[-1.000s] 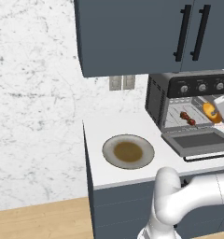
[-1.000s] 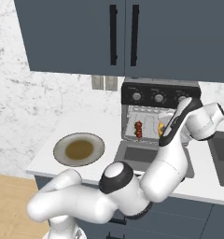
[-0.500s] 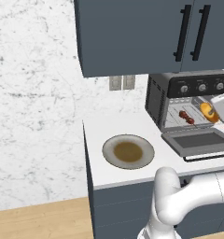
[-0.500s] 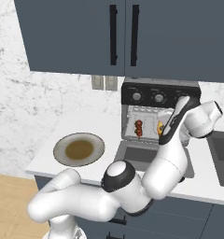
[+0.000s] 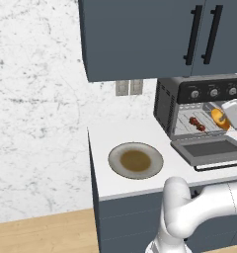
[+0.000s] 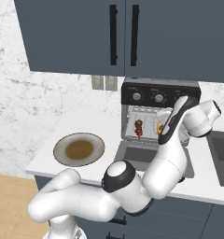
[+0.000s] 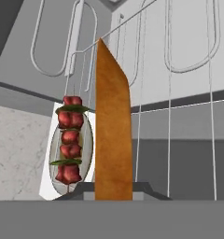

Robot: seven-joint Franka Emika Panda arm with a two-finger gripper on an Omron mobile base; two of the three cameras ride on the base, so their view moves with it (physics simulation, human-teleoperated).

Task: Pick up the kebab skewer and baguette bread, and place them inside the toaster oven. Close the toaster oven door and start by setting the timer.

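The toaster oven [image 5: 199, 93] stands on the counter with its door [image 5: 209, 149] dropped open and lying flat. The kebab skewer [image 5: 196, 123] lies on the wire rack inside and shows on the left in the hand view [image 7: 70, 140]. My gripper [image 5: 225, 117] is at the right side of the oven opening, shut on the baguette bread [image 5: 217, 118]. In the hand view the orange-golden loaf [image 7: 113, 130] sticks out from between the fingers over the rack wires [image 7: 179, 116], next to the skewer. From the right base view the loaf [image 6: 159, 128] sits just inside the opening, right of the skewer [image 6: 138, 128].
A grey plate with a brown centre [image 5: 135, 160] sits on the white counter left of the oven. Dark upper cabinets [image 5: 189, 34] hang above. A sink [image 6: 222, 158] lies to the right of the oven. The open door reaches toward the counter's front edge.
My gripper has carried the baguette a little farther into the oven opening, toward the skewer. The skewer, door and plate have not moved.
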